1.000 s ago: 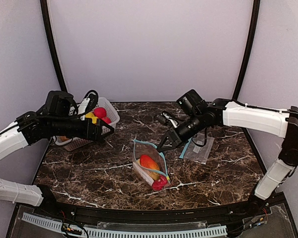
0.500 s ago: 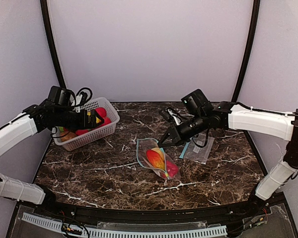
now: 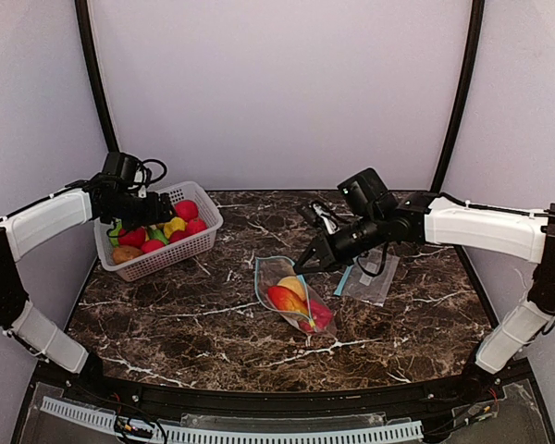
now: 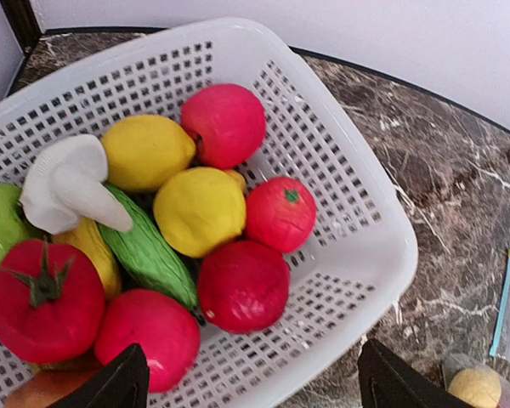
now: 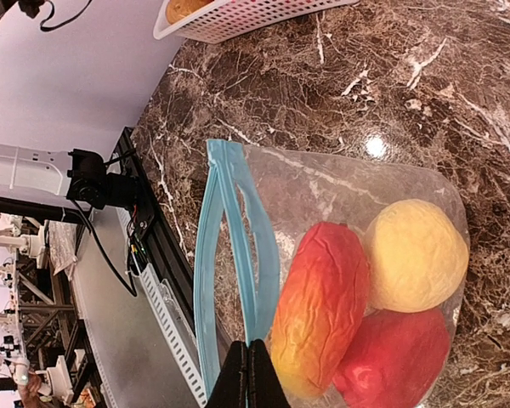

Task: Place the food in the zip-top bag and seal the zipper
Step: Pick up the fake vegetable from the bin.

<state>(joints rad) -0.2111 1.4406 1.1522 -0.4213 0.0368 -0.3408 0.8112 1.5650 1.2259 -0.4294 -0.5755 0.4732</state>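
Inside the open zip-top bag three foods are packed; more are left in the basket. Its rim seems pinched by the right fingers; the left fingers are spread.

My left gripper hangs with jaws spread over the basket; its fruit lies packed piece against piece, with bare floor only along the wall facing the table's middle. The table between basket and bag gives a bare passage. My right gripper, clamped on the bag's far edge, blocks that side.
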